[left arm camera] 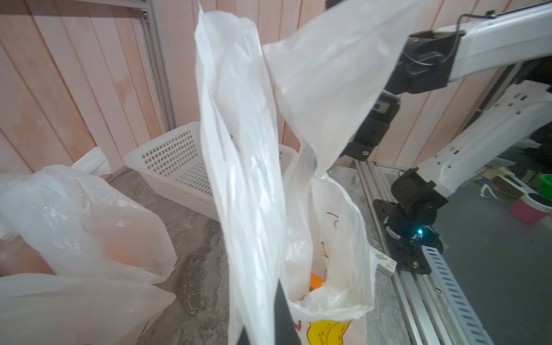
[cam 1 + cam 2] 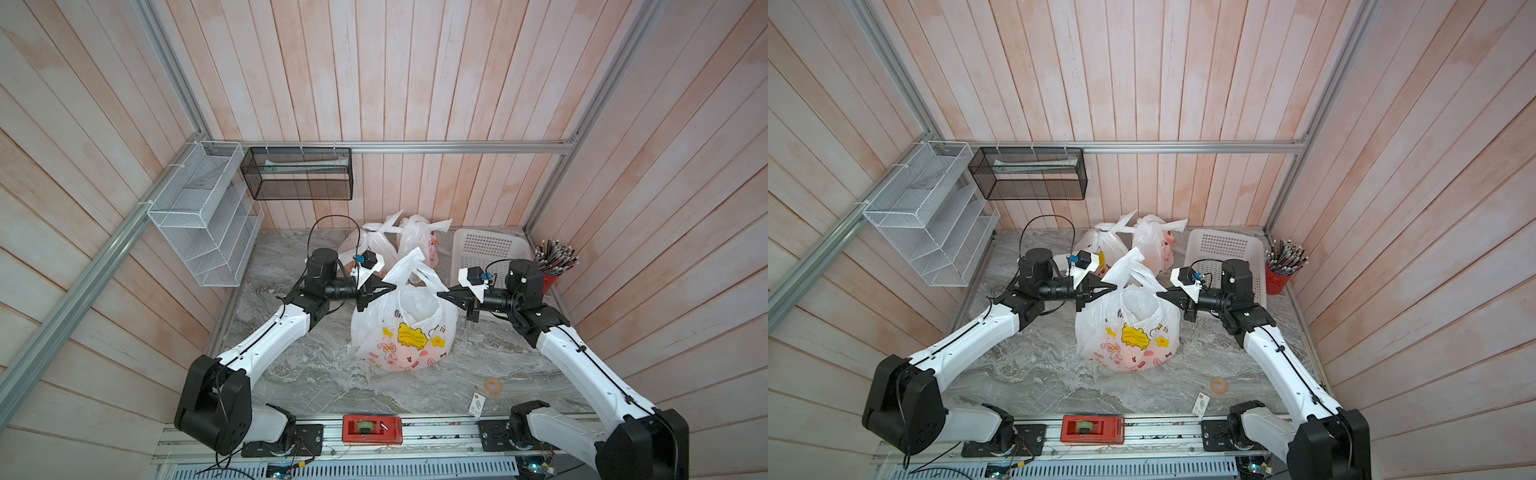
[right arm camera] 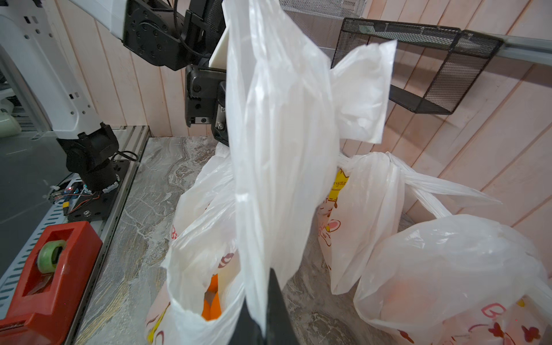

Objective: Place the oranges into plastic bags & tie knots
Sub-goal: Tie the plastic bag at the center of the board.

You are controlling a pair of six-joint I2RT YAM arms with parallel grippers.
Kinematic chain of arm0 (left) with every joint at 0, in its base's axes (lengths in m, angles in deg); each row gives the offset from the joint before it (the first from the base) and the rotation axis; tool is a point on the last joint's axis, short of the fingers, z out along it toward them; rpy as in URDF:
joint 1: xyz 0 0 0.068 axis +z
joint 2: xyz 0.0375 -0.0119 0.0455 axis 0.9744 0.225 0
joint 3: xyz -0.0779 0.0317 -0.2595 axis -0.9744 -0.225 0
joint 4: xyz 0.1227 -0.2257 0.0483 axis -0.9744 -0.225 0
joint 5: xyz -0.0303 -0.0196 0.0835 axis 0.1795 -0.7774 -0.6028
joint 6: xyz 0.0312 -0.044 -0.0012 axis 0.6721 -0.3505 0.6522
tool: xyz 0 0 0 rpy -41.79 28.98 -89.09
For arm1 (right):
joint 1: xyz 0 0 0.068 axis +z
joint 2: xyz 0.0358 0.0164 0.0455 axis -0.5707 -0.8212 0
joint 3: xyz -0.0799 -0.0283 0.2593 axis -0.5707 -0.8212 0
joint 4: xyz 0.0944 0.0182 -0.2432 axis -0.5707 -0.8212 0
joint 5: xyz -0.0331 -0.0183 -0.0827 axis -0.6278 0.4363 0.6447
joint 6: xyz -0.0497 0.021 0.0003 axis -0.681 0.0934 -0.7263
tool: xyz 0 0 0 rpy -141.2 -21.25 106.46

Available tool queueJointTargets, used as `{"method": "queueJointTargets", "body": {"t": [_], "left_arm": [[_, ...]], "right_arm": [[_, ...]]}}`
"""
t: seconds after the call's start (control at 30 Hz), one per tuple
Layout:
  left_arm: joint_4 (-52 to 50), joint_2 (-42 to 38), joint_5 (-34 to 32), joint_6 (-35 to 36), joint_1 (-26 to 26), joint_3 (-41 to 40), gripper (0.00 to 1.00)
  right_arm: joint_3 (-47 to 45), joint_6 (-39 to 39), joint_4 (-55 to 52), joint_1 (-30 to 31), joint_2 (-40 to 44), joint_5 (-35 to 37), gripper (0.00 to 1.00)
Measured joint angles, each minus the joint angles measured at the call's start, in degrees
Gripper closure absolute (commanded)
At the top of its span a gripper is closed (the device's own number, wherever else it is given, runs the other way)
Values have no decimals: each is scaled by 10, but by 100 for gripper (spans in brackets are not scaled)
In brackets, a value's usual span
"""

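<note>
Thin translucent white film, crinkled and glossy, printed low down with a yellow bubble, flowers and pink cartoons: the front bag [image 2: 401, 332], standing mid-table between both arms, mouth slack and untied. Inside, glimpsed through the gap in the wrist views, smooth bright oranges [image 3: 212, 298] at the bottom, heavy enough, seemingly, to anchor the base while the top is drawn up. Pinched flat on one handle strip [image 2: 405, 266] by the left gripper [image 2: 394, 286], clamped fully closed on the film. Pinched likewise on the other handle strip [image 2: 432, 280] by the right gripper [image 2: 439, 296], also closed tight. Gripped low, near the roots of the strips, probably to leave the long floppy ends free above for crossing and tying. Behind, by the far wall, two more bags [image 2: 415, 241] tied off with twisted knots [image 2: 384, 227], ends splayed sideways, orange faint through the plastic. Just to the right of those, a rigid white perforated basket [image 2: 486, 249]. Underneath everything, a smooth grey veined table [image 2: 316, 374]. At its near edge, well apart, a blocky red tape dispenser [image 2: 372, 430].
</note>
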Motion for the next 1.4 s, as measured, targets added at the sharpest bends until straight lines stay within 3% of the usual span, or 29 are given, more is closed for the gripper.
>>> {"method": "queueJointTargets", "body": {"t": [0.1,0.2,0.33,0.4,0.63,0.77,0.87,1.03,1.13,1.3,1.33,1.4], "left_arm": [[-6,0,37,9,-1,0,94],[-10,0,61,12,-1,0,80],[-19,5,81,14,-4,3,53],[-22,10,85,16,-9,7,46],[-28,28,87,20,-28,23,41],[-28,37,87,19,-33,35,44],[-26,42,87,16,-35,43,52],[-14,43,83,9,-36,43,86],[-10,43,76,4,-37,43,100],[-9,43,59,1,-37,43,100],[-8,43,55,1,-37,43,100],[-4,42,50,1,-37,42,100]], "right_arm": [[5,-21,-2,16,-24,-15,100],[19,-43,-9,35,-50,-23,100],[39,-66,-19,52,-78,-25,100],[45,-76,-24,57,-85,-26,100],[66,-106,-49,68,-108,-28,100],[77,-119,-62,71,-118,-30,100],[82,-127,-71,71,-126,-29,100],[83,-134,-82,71,-129,-13,100],[84,-137,-89,71,-129,3,100],[84,-138,-97,69,-122,23,100],[84,-138,-99,66,-117,25,92],[84,-136,-103,57,-106,24,65]]}}
